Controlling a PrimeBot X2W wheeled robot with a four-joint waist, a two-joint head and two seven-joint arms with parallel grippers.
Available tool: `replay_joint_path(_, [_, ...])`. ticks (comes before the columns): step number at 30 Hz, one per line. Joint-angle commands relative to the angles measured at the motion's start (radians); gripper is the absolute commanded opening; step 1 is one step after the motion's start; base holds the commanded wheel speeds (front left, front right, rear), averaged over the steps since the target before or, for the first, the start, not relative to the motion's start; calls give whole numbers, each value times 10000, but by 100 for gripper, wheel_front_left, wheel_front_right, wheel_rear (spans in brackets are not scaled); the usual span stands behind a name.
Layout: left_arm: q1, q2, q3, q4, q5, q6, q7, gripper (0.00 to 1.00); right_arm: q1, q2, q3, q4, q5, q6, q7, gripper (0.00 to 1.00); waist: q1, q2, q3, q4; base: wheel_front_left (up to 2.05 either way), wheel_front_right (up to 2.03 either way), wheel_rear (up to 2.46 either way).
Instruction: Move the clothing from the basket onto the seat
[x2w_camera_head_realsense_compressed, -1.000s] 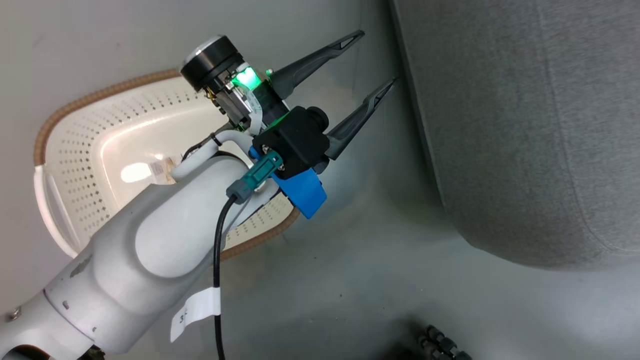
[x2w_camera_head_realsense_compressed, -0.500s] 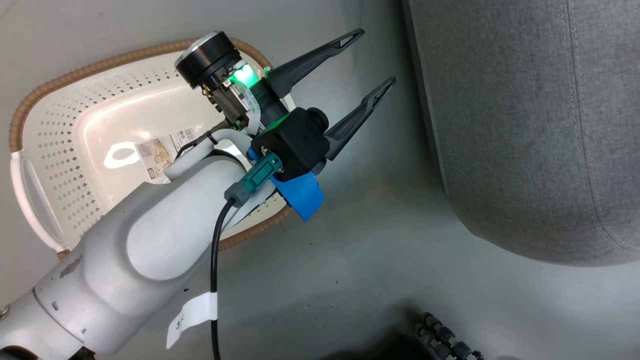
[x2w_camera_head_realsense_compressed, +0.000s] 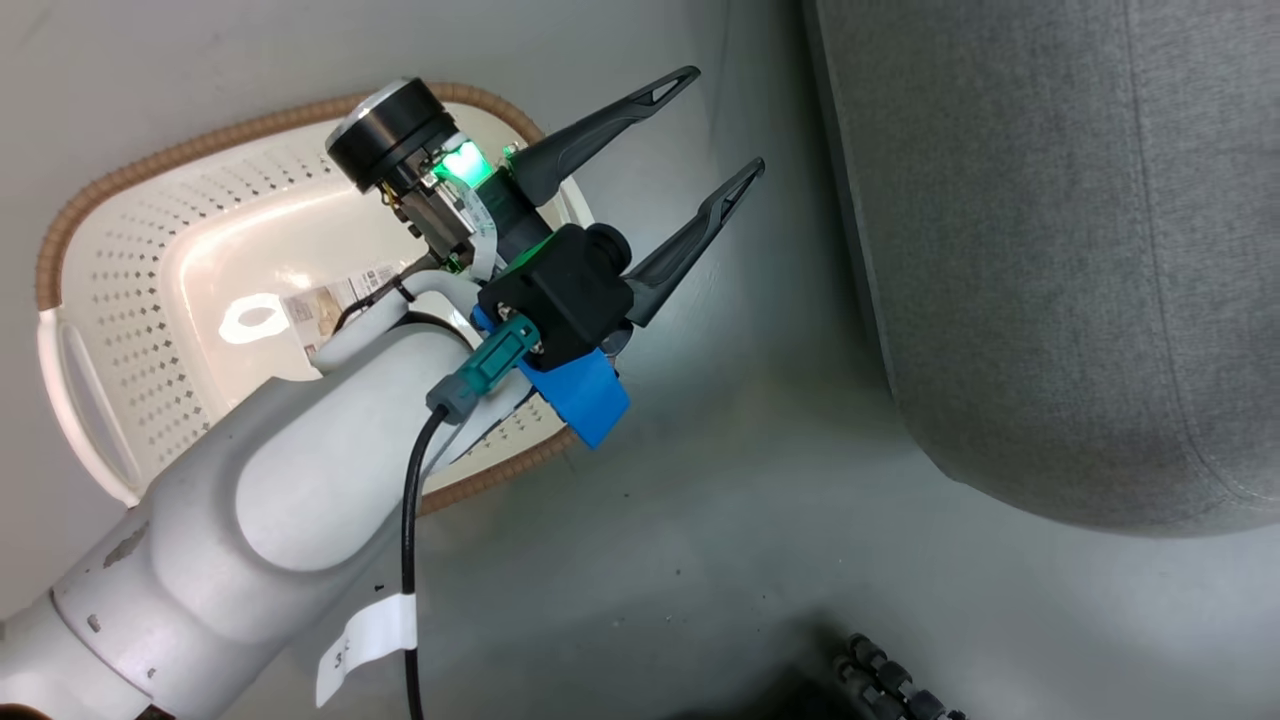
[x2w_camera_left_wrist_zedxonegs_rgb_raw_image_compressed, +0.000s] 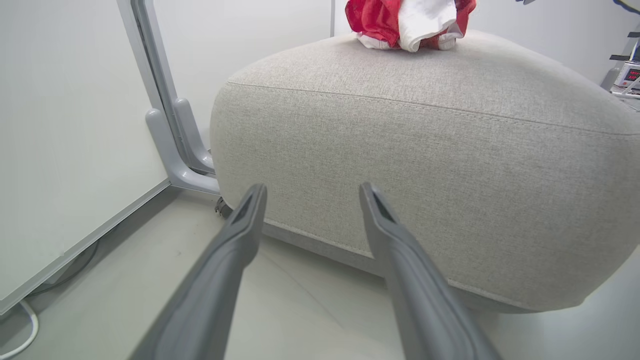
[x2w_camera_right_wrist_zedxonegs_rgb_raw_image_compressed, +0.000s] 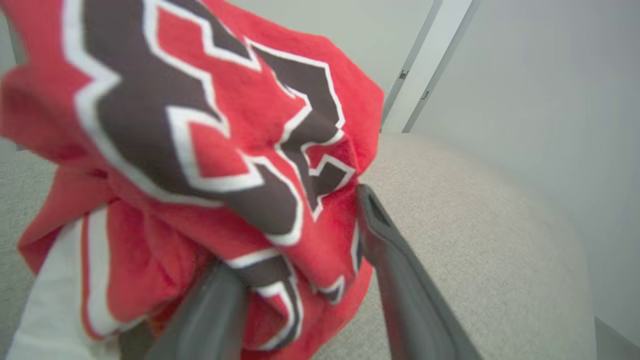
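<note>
The cream basket (x2w_camera_head_realsense_compressed: 130, 330) stands on the floor with nothing in it but a sticker (x2w_camera_head_realsense_compressed: 330, 300). My left gripper (x2w_camera_head_realsense_compressed: 725, 117) hangs open above the basket's right end, its fingers aimed at the side of the light grey seat (x2w_camera_head_realsense_compressed: 1050, 250). In the left wrist view this open gripper (x2w_camera_left_wrist_zedxonegs_rgb_raw_image_compressed: 312, 189) faces the seat's (x2w_camera_left_wrist_zedxonegs_rgb_raw_image_compressed: 425, 150) flank, and bunched red and white clothing (x2w_camera_left_wrist_zedxonegs_rgb_raw_image_compressed: 405, 20) rests on top of it. My right gripper (x2w_camera_right_wrist_zedxonegs_rgb_raw_image_compressed: 310, 200) is over the seat (x2w_camera_right_wrist_zedxonegs_rgb_raw_image_compressed: 475, 225), jaws apart, with the red jersey (x2w_camera_right_wrist_zedxonegs_rgb_raw_image_compressed: 200, 125) draped between them and hiding the left fingertip.
A white wall panel on a grey frame foot (x2w_camera_left_wrist_zedxonegs_rgb_raw_image_compressed: 175, 150) stands left of the seat, with a white cable (x2w_camera_left_wrist_zedxonegs_rgb_raw_image_compressed: 20, 330) on the floor beneath it. A black ribbed hose (x2w_camera_head_realsense_compressed: 890, 680) lies near my base. Bare grey floor (x2w_camera_head_realsense_compressed: 720, 480) separates basket and seat.
The head camera shifted, bringing more of the basket into the picture. My left gripper drifted slightly left, away from the seat, and stayed open.
</note>
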Motion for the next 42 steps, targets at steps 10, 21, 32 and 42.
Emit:
replay_joint_path(10, [515, -359, 115, 407, -311, 213, -424, 100, 2611, 351, 514, -1492, 303, -1, -8, 100, -1, 0, -1358, 73, 0, 0, 0])
replay_joint_path(21, [1738, -693, 1045, 407, -726, 593, -571, 100, 4850, 461, 1142, -2536, 930, 1, -10, 100, -1, 0, -3137, 283, 0, 0, 0])
replay_joint_path(32, [3824, -1143, 3570, -323, -487, 944, -575, 100, 6063, 1449, 2757, -5156, 988, 1, -8, 100, -1, 0, -4959, 1049, 0, 0, 0])
replay_joint_path(42, [5437, -1759, 6227, -945, 232, 1100, -576, 100, 6209, 1826, 4250, -5821, 954, 1, -8, 100, -1, 0, -5973, 2168, 0, 0, 0])
